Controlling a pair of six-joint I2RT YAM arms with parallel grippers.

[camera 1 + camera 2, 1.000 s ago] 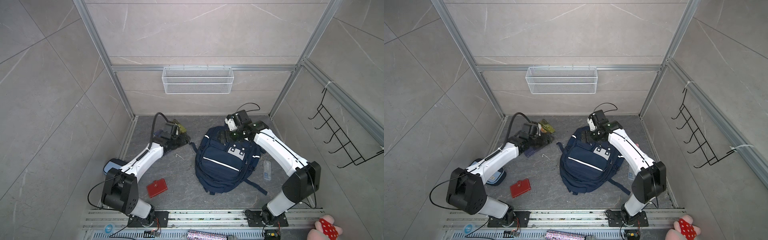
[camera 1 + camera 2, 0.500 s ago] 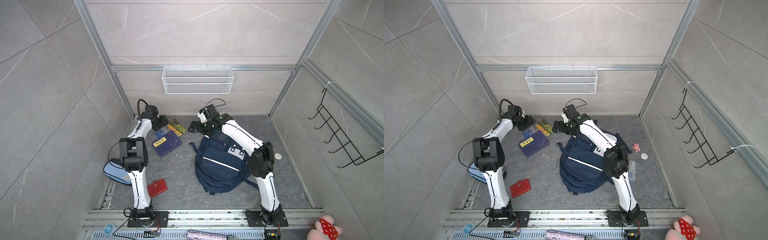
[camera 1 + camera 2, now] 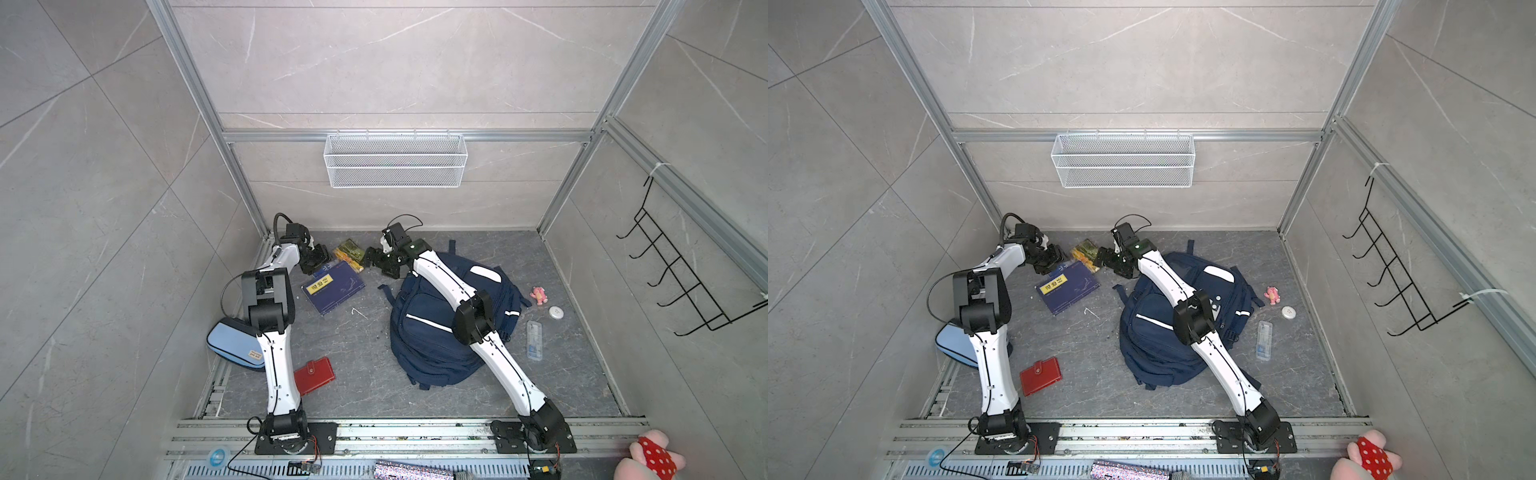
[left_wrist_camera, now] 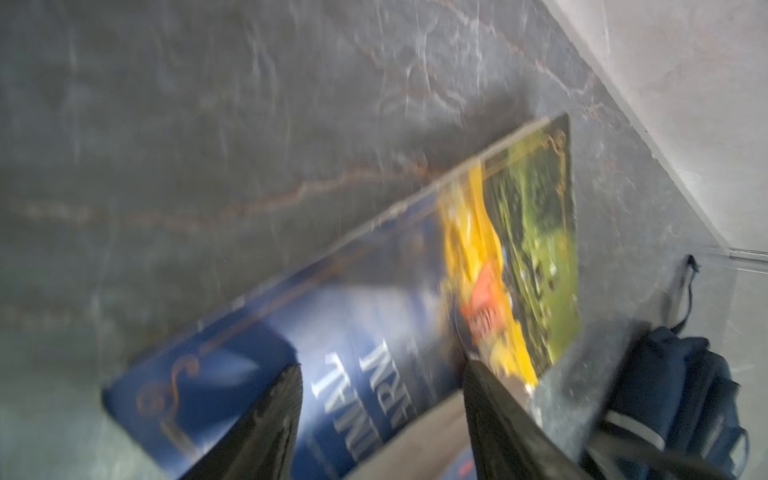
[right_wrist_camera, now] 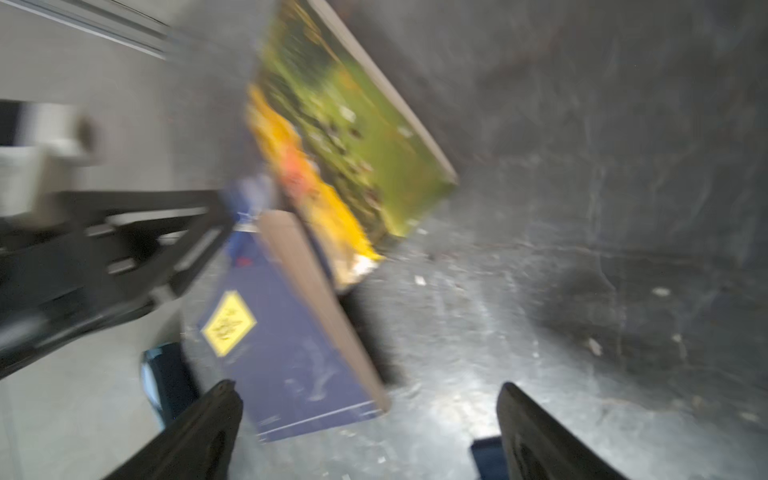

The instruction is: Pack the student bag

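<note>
- Navy bag lies front-up on the floor, right of the middle in both top views, with the right arm stretched across it. Whether its main zip is open I cannot tell, and nothing shows inside it.
- Right claw sits just past the bag's top end, spread wide and empty, facing the two books.
- Blue book lies flat on the floor left of the bag, near it but apart. Green book lies at its far corner, touching it.
- Left claw hovers at the blue book's far edge, jaws partly apart with nothing between them.
- Further out on the left are a red wallet and a pale blue pencil case, the case partly behind the left arm.
- On the right of the bag lie a pink toy, a white disc and a clear case, all loose on the floor.
- Judged from this, packing has hardly begun: every item seen is outside the bag and none is held. The books look like the likely first load.
</note>
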